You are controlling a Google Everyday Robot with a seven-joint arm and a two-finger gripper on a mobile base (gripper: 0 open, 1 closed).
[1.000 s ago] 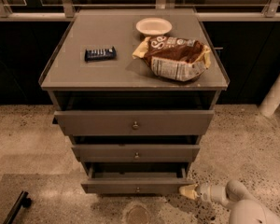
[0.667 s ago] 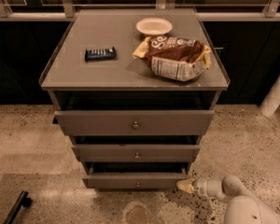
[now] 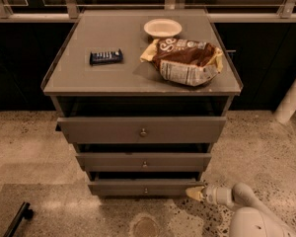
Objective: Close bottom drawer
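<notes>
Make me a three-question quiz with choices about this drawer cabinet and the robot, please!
1. Where is the gripper?
A) on top of the cabinet
B) at the right end of the bottom drawer
C) high in the air

2. How many drawers does the cabinet have?
A) two
B) three
C) five

3. The top drawer is:
A) pulled partly out
B) shut flush
C) lying on the floor

Answers:
1 B, it sits low, near the floor, beside that drawer front.
2 B, three fronts are stacked, each with a knob.
3 A, its front stands forward with a dark gap behind.
</notes>
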